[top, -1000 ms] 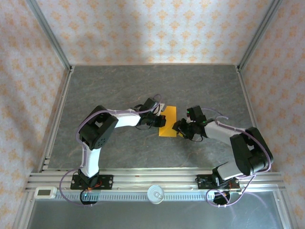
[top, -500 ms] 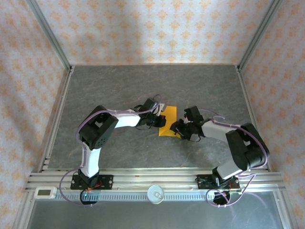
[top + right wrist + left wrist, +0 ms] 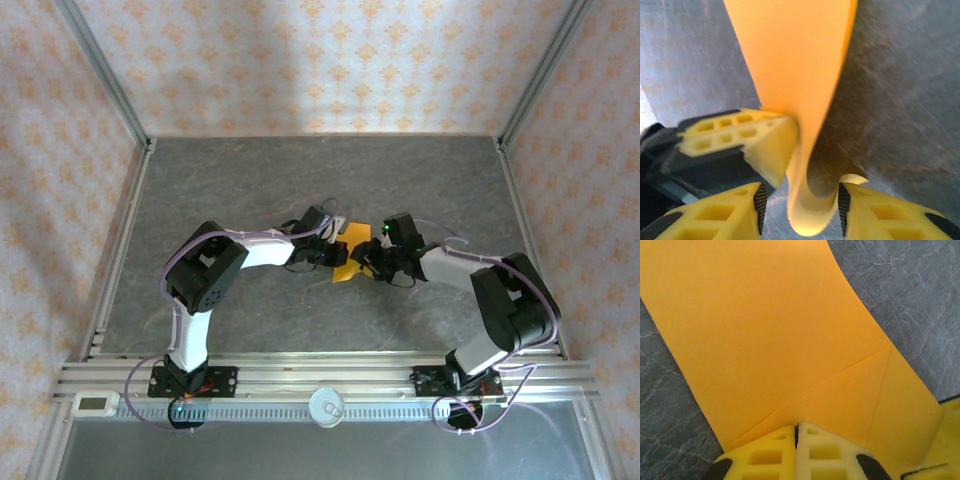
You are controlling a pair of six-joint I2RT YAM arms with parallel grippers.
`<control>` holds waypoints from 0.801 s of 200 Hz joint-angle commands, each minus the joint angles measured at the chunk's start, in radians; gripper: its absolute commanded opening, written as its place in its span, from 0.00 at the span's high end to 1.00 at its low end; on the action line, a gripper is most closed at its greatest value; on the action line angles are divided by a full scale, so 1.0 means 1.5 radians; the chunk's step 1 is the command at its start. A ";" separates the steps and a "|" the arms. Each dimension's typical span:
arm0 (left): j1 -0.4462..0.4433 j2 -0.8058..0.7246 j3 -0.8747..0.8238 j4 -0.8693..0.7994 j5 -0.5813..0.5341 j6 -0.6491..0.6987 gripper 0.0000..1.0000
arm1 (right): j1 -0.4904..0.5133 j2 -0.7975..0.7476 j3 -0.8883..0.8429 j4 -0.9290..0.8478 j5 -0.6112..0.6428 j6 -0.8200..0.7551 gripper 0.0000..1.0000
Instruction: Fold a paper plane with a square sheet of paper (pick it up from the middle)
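Note:
The square sheet of paper (image 3: 349, 252) is bright orange and lies bunched between my two grippers at mid-table. In the left wrist view the paper (image 3: 765, 330) shows a diagonal crease and a folded flap. My left gripper (image 3: 797, 426) is shut, with its tips pressed against the sheet and no paper visible between them. In the top view the left gripper (image 3: 335, 246) sits at the sheet's left side. My right gripper (image 3: 800, 192) stands open around a U-shaped curl of the paper (image 3: 800, 75), whose loose edge touches the right fingertip (image 3: 860, 200). From above, the right gripper (image 3: 371, 260) is at the sheet's right edge.
The grey table (image 3: 250, 180) is walled by an aluminium frame (image 3: 115, 230) and patterned panels. Both arms lean inward, wrists nearly touching. The left gripper's yellow finger (image 3: 740, 134) shows close beside my right jaws. A rail (image 3: 320, 380) runs along the near edge.
My right gripper has moved left and slightly away, towards the left gripper, and opened a little. The paper's right side has been pushed up into a curl, so it looks narrower from above.

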 commanded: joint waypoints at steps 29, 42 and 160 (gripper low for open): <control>-0.001 0.008 -0.022 -0.024 0.003 -0.005 1.00 | -0.031 0.037 0.024 0.049 -0.002 0.006 0.55; -0.001 0.007 -0.020 -0.024 0.005 -0.006 1.00 | -0.040 0.044 0.019 0.066 -0.012 0.007 0.55; 0.000 -0.004 -0.023 -0.010 0.026 -0.020 1.00 | -0.082 0.080 -0.026 0.191 -0.071 0.001 0.68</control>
